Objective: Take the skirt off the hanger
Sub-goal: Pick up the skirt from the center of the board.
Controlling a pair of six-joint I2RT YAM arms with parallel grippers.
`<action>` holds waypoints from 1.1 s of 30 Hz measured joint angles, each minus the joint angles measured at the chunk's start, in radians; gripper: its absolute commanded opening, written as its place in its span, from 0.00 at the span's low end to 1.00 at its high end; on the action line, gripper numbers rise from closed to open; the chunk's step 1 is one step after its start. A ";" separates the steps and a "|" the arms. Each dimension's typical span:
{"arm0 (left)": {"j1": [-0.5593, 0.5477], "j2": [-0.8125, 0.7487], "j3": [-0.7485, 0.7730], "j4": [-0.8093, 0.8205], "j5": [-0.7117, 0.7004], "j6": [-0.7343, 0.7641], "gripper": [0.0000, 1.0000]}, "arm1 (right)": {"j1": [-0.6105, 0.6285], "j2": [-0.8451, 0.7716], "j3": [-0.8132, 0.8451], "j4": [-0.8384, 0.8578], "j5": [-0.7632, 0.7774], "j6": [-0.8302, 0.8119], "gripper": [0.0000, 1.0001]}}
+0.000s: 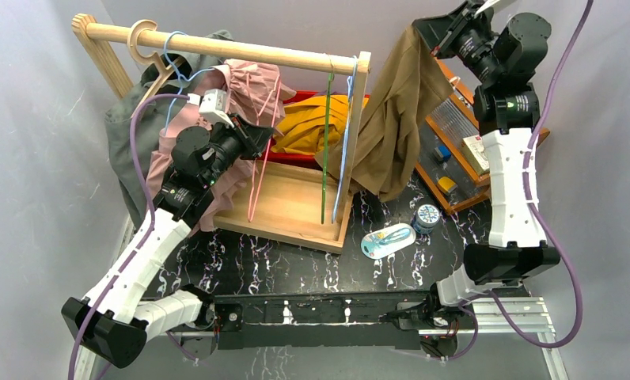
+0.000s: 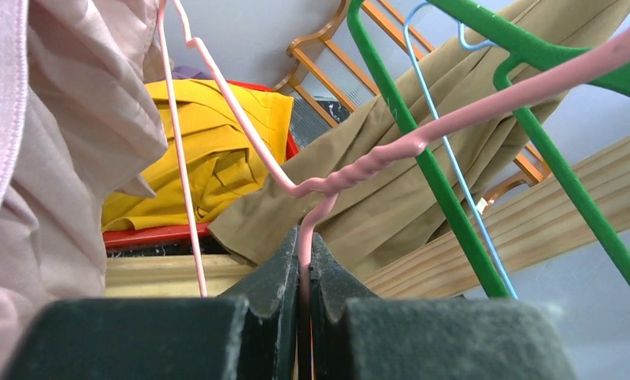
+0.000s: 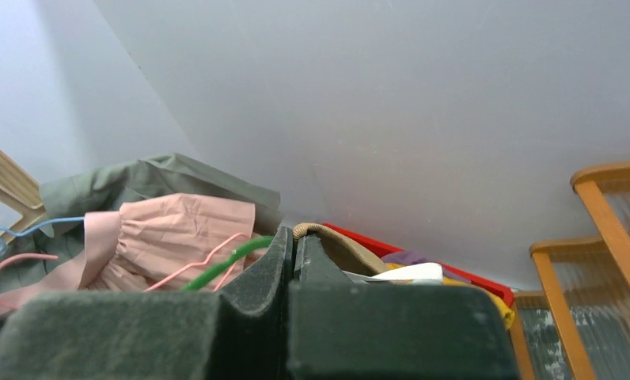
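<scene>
The tan skirt hangs in a long drape at the upper right, beside the end post of the rail. My right gripper is shut on its top edge, and in the right wrist view my gripper pinches the elastic waistband. My left gripper is under the rail, shut on the thin pink wire hanger. In the left wrist view the pink hanger runs straight down between the closed fingers of the gripper, with the skirt behind it.
A green hanger and a blue hanger hang from the wooden rail over its wooden base. Pink and grey-green garments bunch at the left. Yellow cloth lies behind. A wooden rack, a scissors packet and a tin sit at the right.
</scene>
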 measured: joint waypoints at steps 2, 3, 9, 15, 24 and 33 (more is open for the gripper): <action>0.000 0.000 0.000 -0.002 0.003 -0.001 0.00 | -0.002 -0.024 -0.057 0.016 -0.007 -0.004 0.00; 0.000 0.000 0.000 -0.002 0.003 -0.001 0.00 | -0.003 -0.034 -0.094 0.025 -0.012 -0.005 0.00; 0.000 0.000 0.000 -0.007 0.012 -0.008 0.00 | 0.001 0.013 -0.266 0.046 -0.114 0.010 0.00; 0.000 -0.002 -0.001 -0.008 0.014 -0.012 0.00 | 0.077 0.077 -0.467 -0.020 -0.166 -0.016 0.00; 0.000 -0.002 -0.002 -0.014 0.026 -0.020 0.00 | 0.113 0.114 -0.600 -0.269 0.026 -0.151 0.02; 0.000 -0.020 -0.032 -0.013 0.035 -0.020 0.00 | 0.108 0.117 -0.685 -0.406 0.187 -0.230 0.84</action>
